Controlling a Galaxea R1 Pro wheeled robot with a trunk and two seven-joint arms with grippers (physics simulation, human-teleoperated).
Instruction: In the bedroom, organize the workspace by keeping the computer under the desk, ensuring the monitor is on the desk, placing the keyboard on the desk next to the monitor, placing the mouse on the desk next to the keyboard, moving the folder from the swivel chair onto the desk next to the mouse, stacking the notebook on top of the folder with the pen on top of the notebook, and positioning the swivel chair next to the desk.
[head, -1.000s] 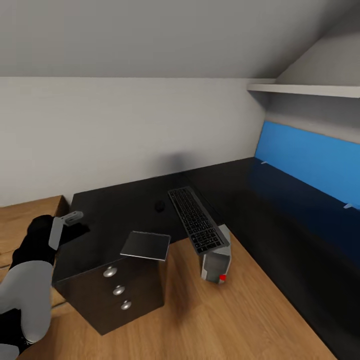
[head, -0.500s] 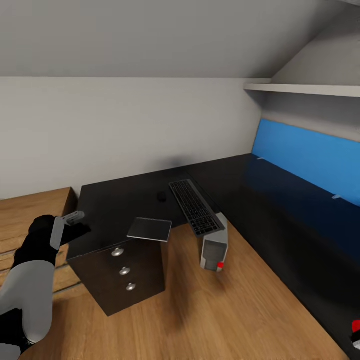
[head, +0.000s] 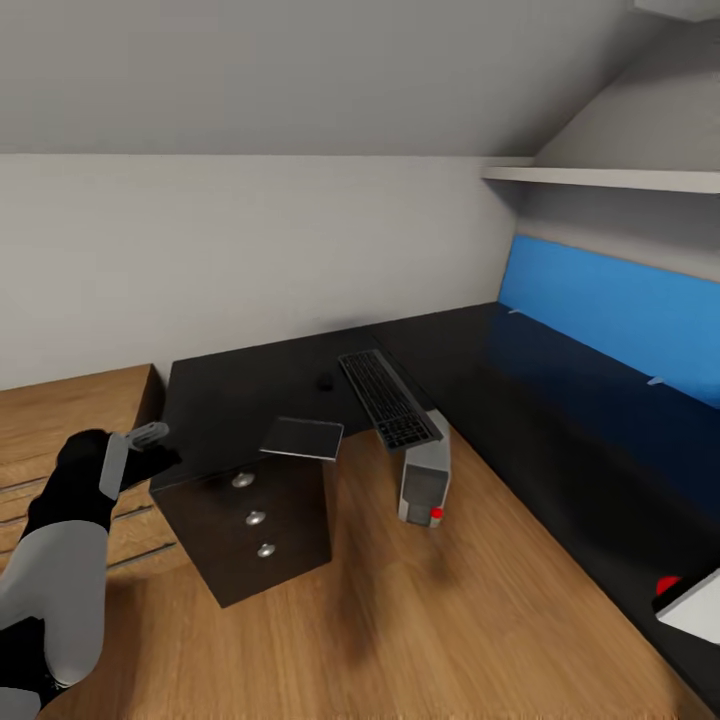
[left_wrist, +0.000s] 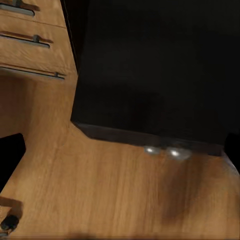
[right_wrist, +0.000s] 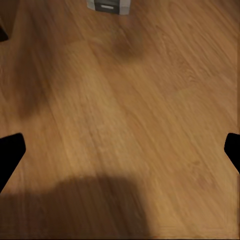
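Nearest the camera, at 8 o'clock in the head view, the left arm is raised with the left gripper level with the near edge of the desk. Its wrist view shows dark fingertips at the two frame sides, spread wide with nothing between them: released and empty. The right gripper is likewise spread apart, empty, over bare wooden floor.

At 7 o'clock, a dark drawer pedestal with three round knobs stands under the desk's near end. A thin dark grey pad overhangs the desk edge above it.

Toward centre, the computer stands on the floor, half tucked below the desk edge. The keyboard lies on the desk directly above it, its near end projecting past the edge. Just beside it to the left sits a small dark object, possibly the mouse; too small to confirm.

At 3 o'clock the desk's long wing runs beneath the blue back panel. At 4 o'clock, a white-and-red object is cut by the frame edge; unidentifiable.

Risks, as judged:
- The overhanging keyboard and pad could be knocked to the floor by any sweep of the left arm or a base movement near the edge.
- The computer protrudes and may be struck by the base.
- Monitor, folder, notebook, pen and chair remain to be located.
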